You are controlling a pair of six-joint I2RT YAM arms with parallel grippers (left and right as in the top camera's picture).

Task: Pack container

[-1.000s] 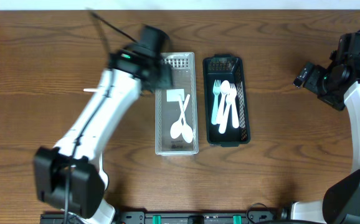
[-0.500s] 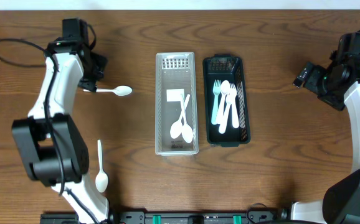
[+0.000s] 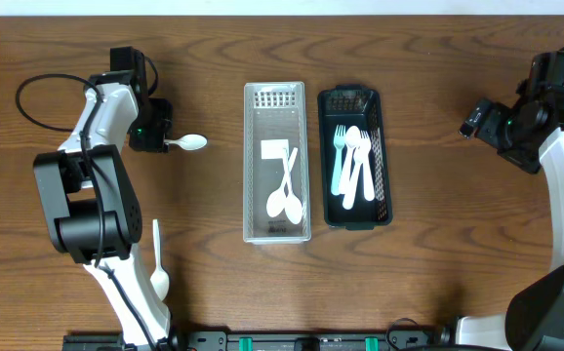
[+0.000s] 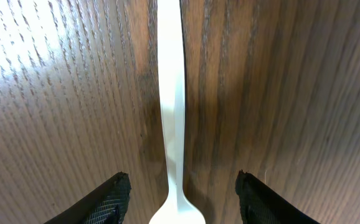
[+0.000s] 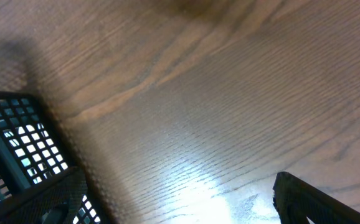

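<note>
Spoon (image 3: 188,142): white plastic, flat on the table (image 3: 428,273), bowl pointing toward the clear container (image 3: 248,166) but well apart from it, handle running back into the left tool (image 3: 157,140)
Left tool: released, low over the table; in the left wrist view its fingers (image 4: 102,200) stand either side of the thin handle with wood showing in both gaps, so nothing is gripped yet
Right tool (image 5: 180,208): spread wide and holding nothing, parked near the far right edge, with only a corner of the black basket (image 5: 9,146) in its view
Clear container: centre of the table, already holding two white spoons
Black basket: just beside the clear container on its right, holding a mix of pale cutlery
Second spoon (image 3: 158,265): lying loose by the base of the left arm, not yet packed
Step in hand: judged to be closing on the handle for a pick
Risk, slip: the handle is narrow, smooth and flush with the wood, so the fingers may scrape the table and pinch over it
Risk, swing: a grip this near the bowl could let the handle end droop or pivot during the carry
Risk, drop-off: a tilted spoon may catch the container rim and land outside
</note>
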